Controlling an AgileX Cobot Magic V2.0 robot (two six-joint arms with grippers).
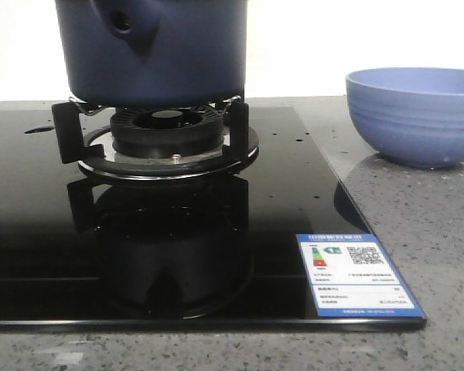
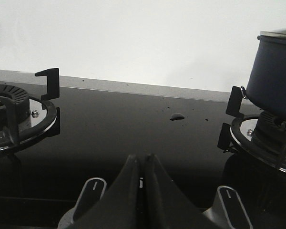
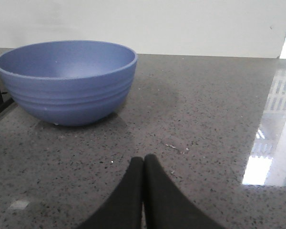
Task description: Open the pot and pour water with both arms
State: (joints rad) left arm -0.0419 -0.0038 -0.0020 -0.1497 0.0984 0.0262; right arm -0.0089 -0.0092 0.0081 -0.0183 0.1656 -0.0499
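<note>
The dark navy-blue pot (image 1: 158, 58) stands on the black burner grate (image 1: 158, 135) of the glass cooktop, its stubby handle with a round hole (image 1: 124, 23) facing the camera. Its top is cut off in the front view. In the left wrist view the pot (image 2: 274, 71) shows at the right edge with a lid rim on top. My left gripper (image 2: 142, 156) is shut and empty, low over the cooktop between two knobs. My right gripper (image 3: 143, 158) is shut and empty over the grey counter, short of the light-blue ribbed bowl (image 3: 66, 78). Neither gripper shows in the front view.
The light-blue bowl (image 1: 417, 112) sits on the speckled counter right of the black glass cooktop (image 1: 31, 232). A second burner (image 2: 12, 117) lies to the left. Two control knobs (image 2: 88, 191) (image 2: 231, 202) flank my left fingers. A blue energy label (image 1: 356, 272) is on the cooktop's front right corner.
</note>
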